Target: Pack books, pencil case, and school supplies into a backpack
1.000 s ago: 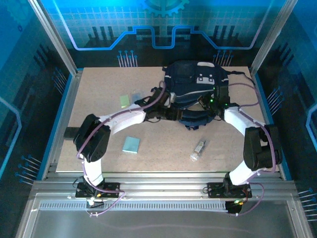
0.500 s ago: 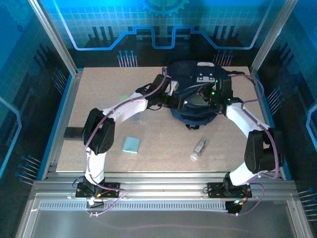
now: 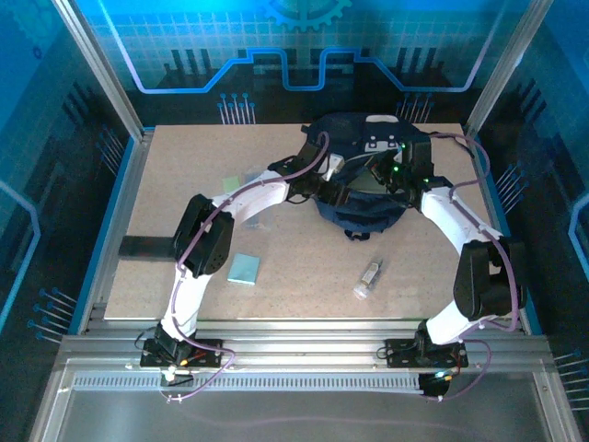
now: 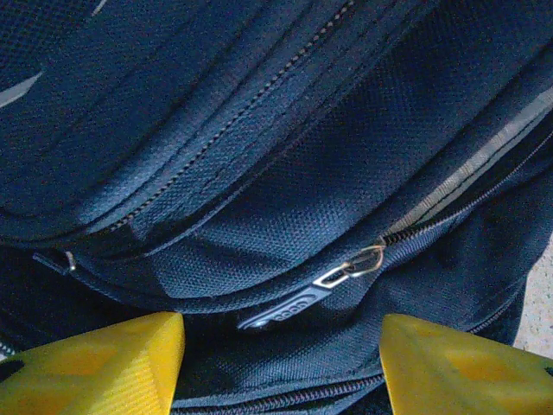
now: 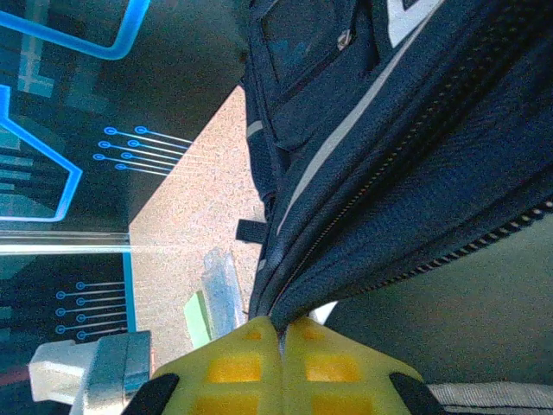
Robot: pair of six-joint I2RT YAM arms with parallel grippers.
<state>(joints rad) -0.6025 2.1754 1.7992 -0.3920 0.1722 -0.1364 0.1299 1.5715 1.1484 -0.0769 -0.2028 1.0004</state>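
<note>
The dark navy backpack lies at the back of the table, its mouth held open. My right gripper is shut on the fabric edge by the zipper of the backpack, holding it up. My left gripper is open against the backpack, and a metal zipper pull lies just above the gap between its yellow fingers. The translucent pencil case and a pale-green block lie on the table left of the bag. A teal pad and a clear-white tube lie nearer the front. The books are hidden.
The wooden table is fenced by aluminium posts and blue panels at the back and on the left and right. A black strap end of the bag lies flat on the board. Both arms arch over the middle of the table toward the bag.
My left arm has swung farther back and right, bringing its open gripper up against the bag. The right gripper has pulled the bag's edge backward, and the bag has bunched toward the rear.
</note>
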